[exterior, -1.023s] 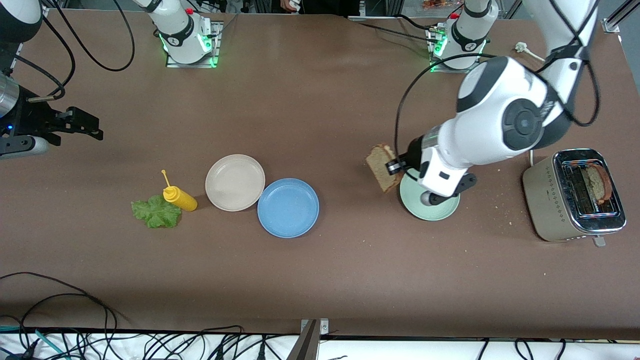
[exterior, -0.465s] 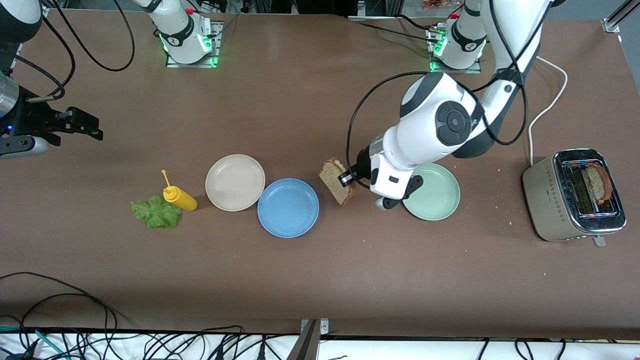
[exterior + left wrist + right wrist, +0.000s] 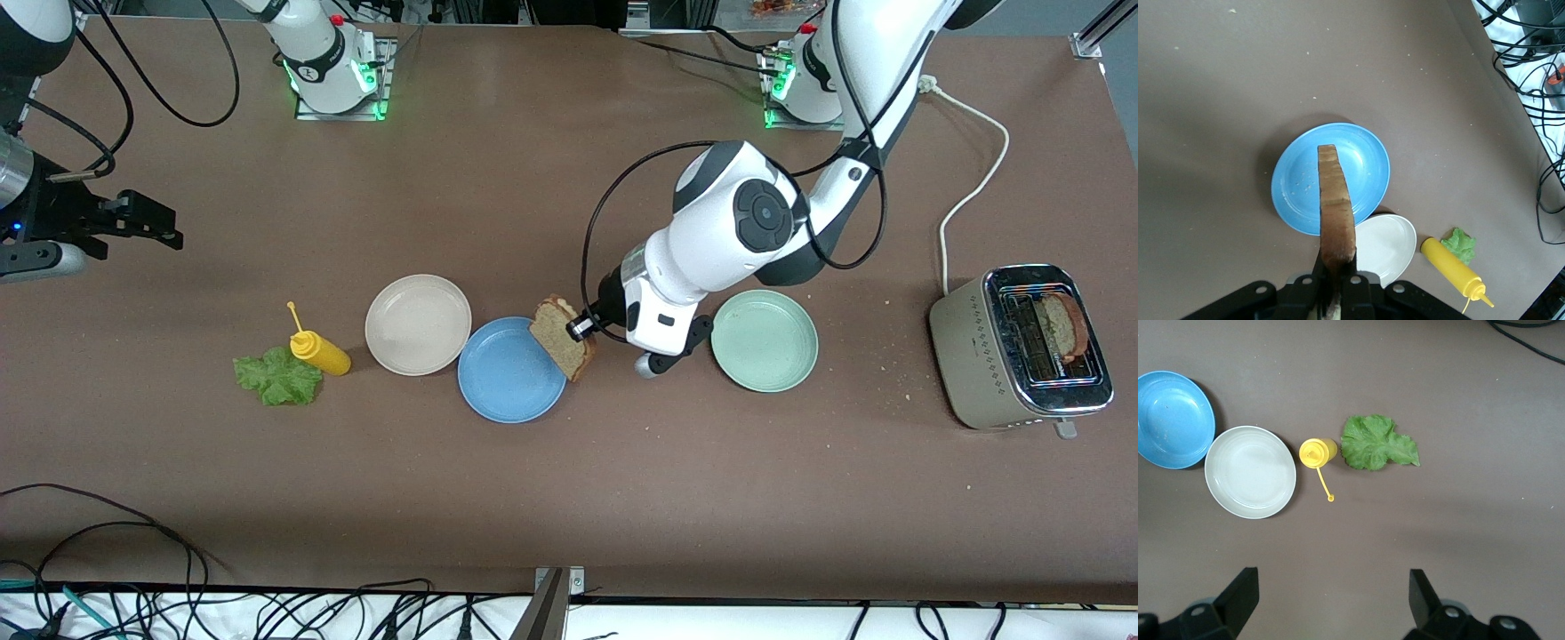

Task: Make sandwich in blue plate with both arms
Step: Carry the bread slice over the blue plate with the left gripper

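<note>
My left gripper (image 3: 582, 327) is shut on one edge of a tan-brown bread slice (image 3: 560, 336), which it holds on edge over the rim of the blue plate (image 3: 498, 384) at the side toward the left arm's end. In the left wrist view the bread slice (image 3: 1335, 200) stands up from the left gripper (image 3: 1336, 265) above the bare blue plate (image 3: 1295, 187). A ruffled green lettuce leaf (image 3: 277, 378) lies on the table toward the right arm's end. My right gripper (image 3: 163, 224) waits open and empty over bare table there; the right wrist view shows the right gripper (image 3: 1331, 581) with lettuce (image 3: 1375, 443) and blue plate (image 3: 1171, 420) below.
A beige plate (image 3: 418, 324) touches the blue plate; a yellow squeeze bottle (image 3: 322, 353) lies beside the lettuce. A mint-green plate (image 3: 765, 340) sits under the left arm. A toaster (image 3: 1022, 351) at the left arm's end holds another bread slice (image 3: 1064, 324). Crumbs dot the table.
The left arm has carried the bread slice from above the mint-green plate across to the blue plate's rim. The right arm has not moved.
</note>
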